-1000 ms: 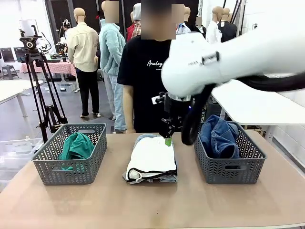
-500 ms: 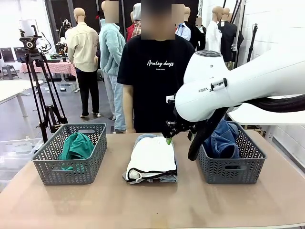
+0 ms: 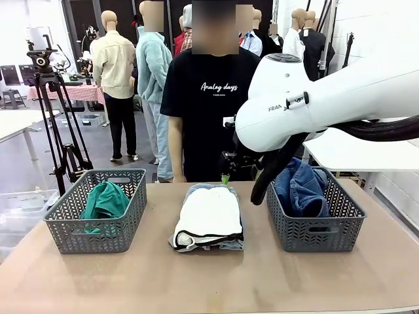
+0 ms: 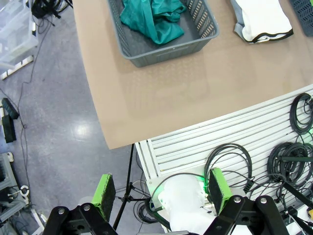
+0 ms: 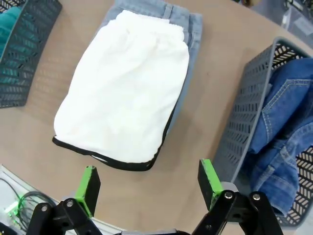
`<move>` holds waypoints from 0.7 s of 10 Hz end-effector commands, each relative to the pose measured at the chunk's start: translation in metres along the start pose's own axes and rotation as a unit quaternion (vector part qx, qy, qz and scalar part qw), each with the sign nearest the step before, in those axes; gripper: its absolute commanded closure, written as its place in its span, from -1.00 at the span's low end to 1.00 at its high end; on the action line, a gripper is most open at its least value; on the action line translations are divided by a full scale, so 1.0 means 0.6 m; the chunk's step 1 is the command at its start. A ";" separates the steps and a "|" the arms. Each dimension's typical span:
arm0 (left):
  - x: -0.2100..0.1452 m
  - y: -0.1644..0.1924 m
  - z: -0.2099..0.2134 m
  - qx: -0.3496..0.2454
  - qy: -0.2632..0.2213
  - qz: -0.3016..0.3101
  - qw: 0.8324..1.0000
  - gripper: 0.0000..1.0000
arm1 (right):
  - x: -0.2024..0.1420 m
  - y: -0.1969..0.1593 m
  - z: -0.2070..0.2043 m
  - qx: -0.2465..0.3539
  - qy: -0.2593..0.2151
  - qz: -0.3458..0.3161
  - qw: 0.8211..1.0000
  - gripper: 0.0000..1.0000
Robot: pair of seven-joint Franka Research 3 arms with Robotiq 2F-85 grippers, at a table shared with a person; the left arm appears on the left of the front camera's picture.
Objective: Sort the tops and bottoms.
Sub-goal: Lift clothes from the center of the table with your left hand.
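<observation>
White shorts with black trim [image 3: 209, 217] [image 5: 127, 110] lie folded at the table's middle, on pale denim shorts [image 3: 200, 190] [image 5: 190, 30]. The teal top [image 3: 105, 200] [image 4: 154, 17] sits in the left basket [image 3: 98, 237]. Dark blue jeans [image 3: 300, 190] [image 5: 288, 122] fill the right basket [image 3: 314, 232]. My right gripper [image 3: 225, 178] [image 5: 148, 182] hangs open well above the table, by the white shorts' near edge, holding nothing. My left gripper [image 4: 161, 193] is open, high up off the table's near edge, with nothing between its fingers.
A person in a black T-shirt [image 3: 209, 98] stands at the table's far edge, behind the pile. A tripod [image 3: 55, 118] stands on the floor at the left. Bare tabletop [image 3: 216, 281] stretches in front of the baskets.
My right gripper has shifted a little at the same height, still open and holding nothing. The clothes have not moved.
</observation>
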State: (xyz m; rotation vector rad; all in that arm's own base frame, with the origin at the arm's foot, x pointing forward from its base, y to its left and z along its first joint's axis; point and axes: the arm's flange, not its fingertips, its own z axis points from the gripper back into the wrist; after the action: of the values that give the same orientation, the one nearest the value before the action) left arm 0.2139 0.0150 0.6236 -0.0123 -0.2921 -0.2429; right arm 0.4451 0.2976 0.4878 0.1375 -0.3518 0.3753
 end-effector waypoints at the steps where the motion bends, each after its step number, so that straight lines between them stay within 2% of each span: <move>1: 0.001 0.000 -0.001 0.002 -0.005 0.007 1.000 -1.00 | -0.011 -0.005 -0.013 -0.002 0.005 -0.002 1.000 -1.00; 7: 0.001 0.000 -0.001 0.002 -0.005 0.007 1.000 -1.00 | -0.011 -0.005 -0.013 -0.002 0.005 -0.002 1.000 -1.00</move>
State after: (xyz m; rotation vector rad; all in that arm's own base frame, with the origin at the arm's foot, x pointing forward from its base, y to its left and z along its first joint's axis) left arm 0.2139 0.0150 0.6236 -0.0123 -0.2922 -0.2429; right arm 0.4439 0.2962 0.4813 0.1329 -0.3395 0.3744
